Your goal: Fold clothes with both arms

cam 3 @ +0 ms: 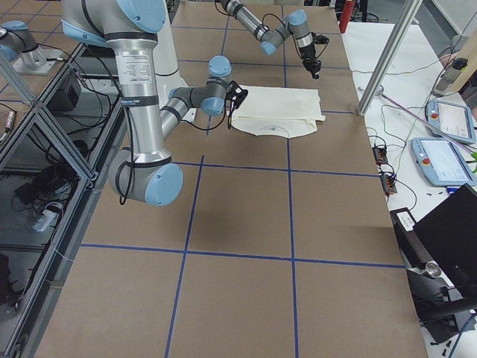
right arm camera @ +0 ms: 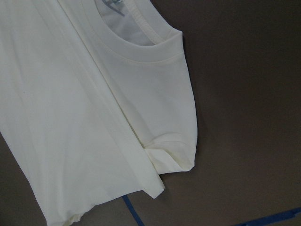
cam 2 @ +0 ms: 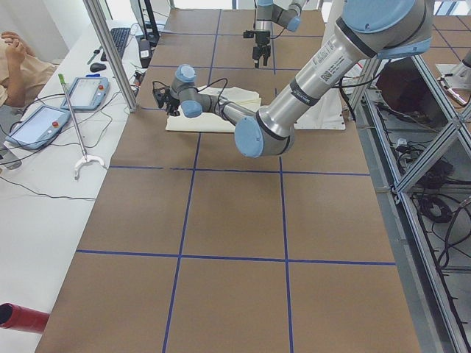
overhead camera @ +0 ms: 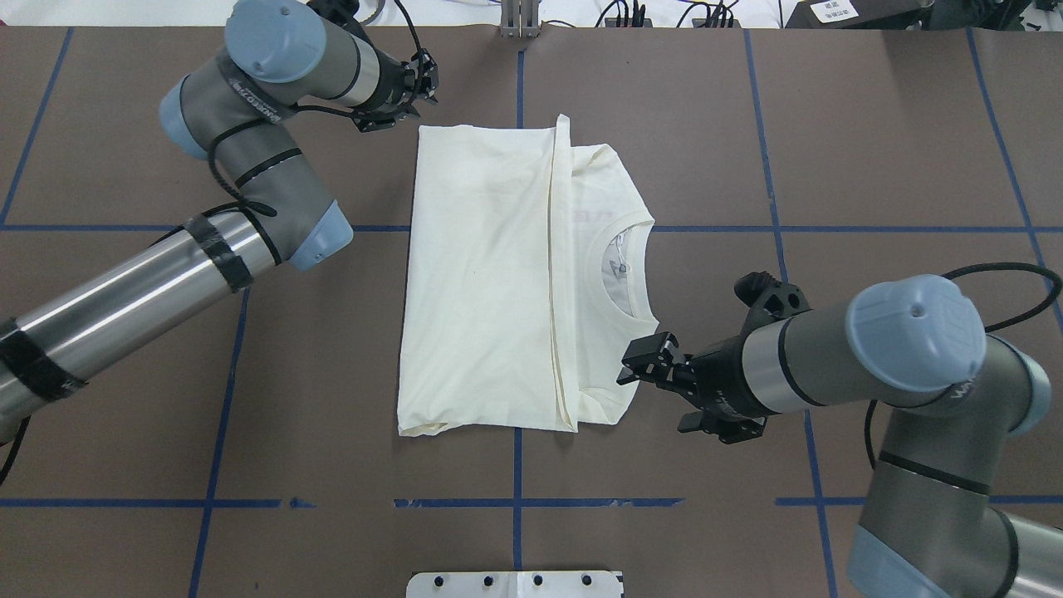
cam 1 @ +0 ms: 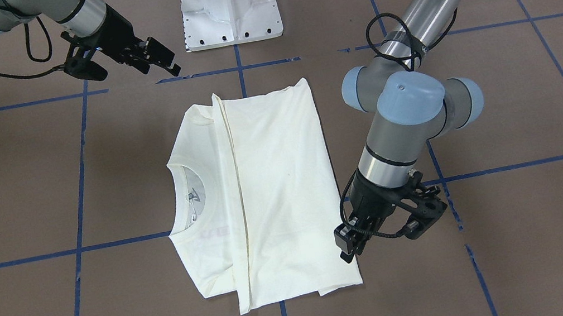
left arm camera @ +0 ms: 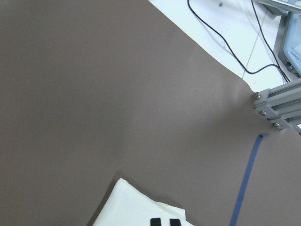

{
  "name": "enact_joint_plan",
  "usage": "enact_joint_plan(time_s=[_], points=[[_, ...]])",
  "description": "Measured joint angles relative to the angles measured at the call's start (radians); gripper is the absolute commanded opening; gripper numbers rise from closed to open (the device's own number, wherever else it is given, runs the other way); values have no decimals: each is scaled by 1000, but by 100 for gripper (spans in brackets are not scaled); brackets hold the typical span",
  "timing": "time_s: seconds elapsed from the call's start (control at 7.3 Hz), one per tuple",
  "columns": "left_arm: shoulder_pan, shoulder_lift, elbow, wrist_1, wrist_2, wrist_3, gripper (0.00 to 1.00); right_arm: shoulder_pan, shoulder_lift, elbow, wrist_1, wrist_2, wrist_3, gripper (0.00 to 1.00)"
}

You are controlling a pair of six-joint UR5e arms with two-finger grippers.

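Note:
The cream-white T-shirt (overhead camera: 482, 291) lies flat mid-table, folded lengthwise with a straight fold edge down its length. Its ribbed collar (overhead camera: 639, 266) points toward my right arm. A small print shows inside the collar. My left gripper (overhead camera: 411, 87) hovers just off the shirt's far corner. In the left wrist view its fingertips (left arm camera: 155, 221) sit close together over that corner (left arm camera: 136, 207), shut and holding nothing. My right gripper (overhead camera: 646, 363) hangs open beside the folded sleeve edge below the collar. In the front view the left gripper (cam 1: 348, 246) is on the right and the right gripper (cam 1: 161, 58) at top left.
The white pedestal base (cam 1: 229, 8) stands at the robot's edge of the brown table, which is crossed by blue tape lines (overhead camera: 515, 502). Beyond the far edge are a metal post (cam 2: 110, 51), teach pendants (cam 2: 88, 92), cables and a seated person (cam 2: 15, 66).

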Motion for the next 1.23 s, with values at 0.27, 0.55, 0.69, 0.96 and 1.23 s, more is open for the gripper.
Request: enact_joint_plan(time_s=[0.27,0.55,0.69,0.96,1.23], points=[[-3,158,-224,30,-57,5,47,-76,135,-99,-172,-120,-119,100],[-4,200,-276,37,-64,8,47,-143,267,-192,-368,-239,-326,100],[-5,204,-279,38,-64,9,47,-151,314,-249,-394,-264,-401,100],[-5,206,-278,38,-63,9,46,-155,359,-313,-443,-281,-537,100],[-5,207,-275,39,-62,9,46,-141,328,-297,-479,-278,-630,100]])
